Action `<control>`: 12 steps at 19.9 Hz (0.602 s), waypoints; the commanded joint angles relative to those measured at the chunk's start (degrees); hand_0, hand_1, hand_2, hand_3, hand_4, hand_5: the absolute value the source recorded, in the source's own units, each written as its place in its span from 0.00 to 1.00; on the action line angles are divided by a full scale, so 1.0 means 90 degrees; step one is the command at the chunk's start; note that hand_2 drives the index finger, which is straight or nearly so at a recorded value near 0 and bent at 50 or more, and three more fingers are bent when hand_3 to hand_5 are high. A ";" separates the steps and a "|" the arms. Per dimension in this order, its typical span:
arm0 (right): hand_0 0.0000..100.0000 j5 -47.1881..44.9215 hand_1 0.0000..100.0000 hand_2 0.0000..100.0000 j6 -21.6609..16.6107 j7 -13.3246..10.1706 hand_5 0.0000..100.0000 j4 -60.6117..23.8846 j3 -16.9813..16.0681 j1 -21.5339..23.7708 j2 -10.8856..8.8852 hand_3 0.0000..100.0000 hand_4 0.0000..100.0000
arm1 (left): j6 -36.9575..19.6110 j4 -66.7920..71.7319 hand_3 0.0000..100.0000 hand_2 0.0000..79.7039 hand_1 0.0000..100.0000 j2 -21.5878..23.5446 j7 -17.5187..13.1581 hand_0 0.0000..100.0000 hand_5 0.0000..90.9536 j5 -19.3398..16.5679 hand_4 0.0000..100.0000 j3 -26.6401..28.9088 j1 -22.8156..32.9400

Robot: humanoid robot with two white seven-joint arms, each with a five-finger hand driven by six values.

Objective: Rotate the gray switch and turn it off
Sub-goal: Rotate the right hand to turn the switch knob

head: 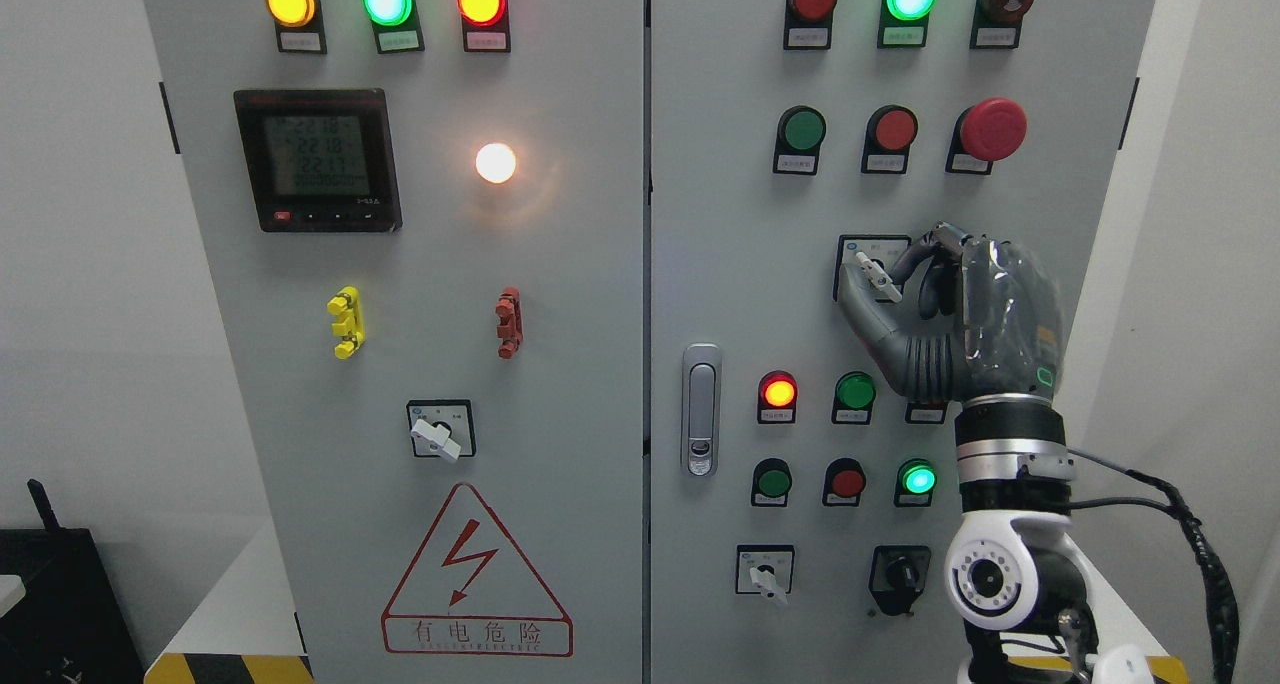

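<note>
1. Reaching up from the lower right, the right robot hand [915,299], dark grey with a clear-covered back, is pinching the small pale grey lever of the rotary switch [880,279], with the thumb underneath and a curled finger [920,254] coming over the top.

2. That gray switch is sitting on a square black-framed plate [848,254] in the upper middle of the right-hand pale grey cabinet door [720,264], below a row of green and red round push buttons and above a lit red indicator lamp [778,392].

3. Its lever is pointing up-left and down-right, tilted off the vertical, so by my judgement the turn is under way or just beginning; which position means off is not readable from here.

4. To do this step well, the hand should be keeping both contact points clamped on the lever's flat sides and rotating about the switch's own axis, rolling the wrist instead of dragging sideways.

5. Pushing lightly toward the door while turning should help keep the fingertips from slipping off the narrow lever.

6. Nearby risks are the large red mushroom-head stop button [992,129] above and the green button [855,391] below the palm; the knuckles should be staying clear of both.

7. No left hand is showing.
</note>
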 commanded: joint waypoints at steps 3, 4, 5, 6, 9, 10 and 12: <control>0.25 0.0006 0.45 0.67 0.0052 0.0012 1.00 0.0009 0.0018 0.0013 -0.0012 0.98 0.98 | -0.0001 -0.0156 0.00 0.00 0.39 -0.0003 0.0023 0.12 0.00 0.0127 0.00 0.0049 -0.0059; 0.25 0.0006 0.45 0.67 0.0052 0.0012 1.00 0.0018 0.0018 0.0013 -0.0012 0.98 0.98 | -0.0001 -0.0156 0.00 0.00 0.39 0.0007 0.0023 0.12 0.00 0.0127 0.00 0.0049 -0.0059; 0.25 0.0006 0.45 0.67 0.0061 0.0012 1.00 0.0018 0.0018 0.0013 -0.0012 0.98 0.98 | 0.0009 -0.0156 0.00 0.00 0.39 -0.0003 0.0023 0.12 0.00 0.0127 0.00 0.0049 -0.0059; 0.25 0.0006 0.45 0.67 0.0061 0.0012 1.00 0.0018 0.0018 0.0013 -0.0012 0.98 0.98 | -0.0001 -0.0156 0.00 0.00 0.39 -0.0003 0.0023 0.12 0.00 0.0127 0.00 0.0049 -0.0059; 0.25 0.0006 0.45 0.68 0.0061 0.0012 1.00 0.0028 0.0018 0.0013 -0.0012 0.98 0.98 | -0.0001 -0.0156 0.00 0.00 0.39 0.0007 0.0023 0.12 0.00 0.0127 0.00 0.0049 -0.0059; 0.25 0.0006 0.45 0.68 0.0061 0.0012 1.00 0.0038 0.0018 0.0003 -0.0022 0.98 0.98 | -0.0001 -0.0156 0.00 0.00 0.39 0.0007 0.0023 0.12 0.00 0.0127 0.00 0.0049 -0.0059; 0.25 0.0006 0.45 0.68 0.0061 0.0012 1.00 0.0048 0.0018 -0.0006 -0.0022 0.98 0.98 | -0.0001 -0.0156 0.00 0.00 0.39 -0.0003 0.0023 0.12 0.00 0.0127 0.00 0.0049 -0.0059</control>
